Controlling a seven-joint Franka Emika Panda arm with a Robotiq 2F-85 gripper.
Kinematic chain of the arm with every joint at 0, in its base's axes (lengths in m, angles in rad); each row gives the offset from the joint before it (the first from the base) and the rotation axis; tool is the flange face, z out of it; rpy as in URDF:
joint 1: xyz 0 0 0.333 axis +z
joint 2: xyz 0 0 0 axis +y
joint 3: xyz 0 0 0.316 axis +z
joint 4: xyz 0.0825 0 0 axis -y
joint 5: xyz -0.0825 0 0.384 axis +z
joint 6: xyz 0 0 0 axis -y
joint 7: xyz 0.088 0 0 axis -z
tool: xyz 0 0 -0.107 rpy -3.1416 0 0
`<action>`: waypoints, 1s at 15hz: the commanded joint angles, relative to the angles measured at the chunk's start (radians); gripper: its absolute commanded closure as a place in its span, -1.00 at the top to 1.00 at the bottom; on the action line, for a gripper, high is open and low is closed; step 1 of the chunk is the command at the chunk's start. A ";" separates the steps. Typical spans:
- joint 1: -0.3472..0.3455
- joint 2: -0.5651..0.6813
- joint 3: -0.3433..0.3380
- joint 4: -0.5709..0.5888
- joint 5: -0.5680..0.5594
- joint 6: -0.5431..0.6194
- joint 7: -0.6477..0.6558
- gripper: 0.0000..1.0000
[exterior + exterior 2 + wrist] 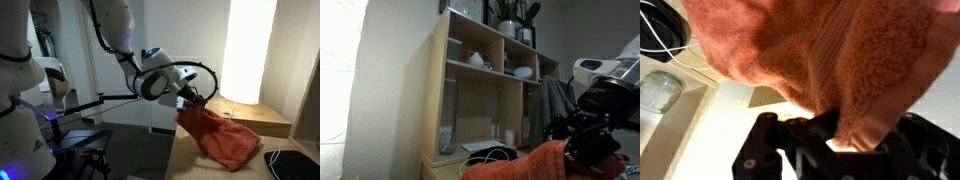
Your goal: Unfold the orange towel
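Coral-orange terry, plain and rumpled: orange towel (220, 138) hung by 1 edge from the claw (192, 98), upper part raised off the surface (183, 162), lower part slumped in a heap on it. Seen also low in an exterior view (530, 162), in front of a tall wooden shelf unit (470, 90), with the claw (588, 130) just above the raised end.

Clenched on a pinch of cloth, going by the wrist view: thick fold of towel (790, 50) running down between the 2 fingers of the claw (840, 135) and filling most of the frame.

Judged as mid-step: 1 edge grasped and lifted, spreading not yet done, cloth bunched rather than flat.

Next, probably: carry the held edge up and away from the heap to peel the fold open, then lower it flat and let go. Calls for a firm pinch, a slow steady pull, and enough height to drag the lower part out instead of hauling the whole bundle along.

Worth minding: white cables (292, 160) on the surface just beside the cloth, and a glass jar (658, 92) off to 1 side in the wrist view, both possibly within reach of a sweeping hem.
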 commanded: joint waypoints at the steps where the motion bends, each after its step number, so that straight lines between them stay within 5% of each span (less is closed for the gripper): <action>1: 0.061 -0.041 -0.045 -0.024 0.044 0.000 0.032 -1.00; 13: -0.104 -0.147 0.126 -0.098 -0.010 -0.007 0.168 -1.00; 15: -0.064 -0.108 0.094 -0.065 0.022 -0.001 0.127 -1.00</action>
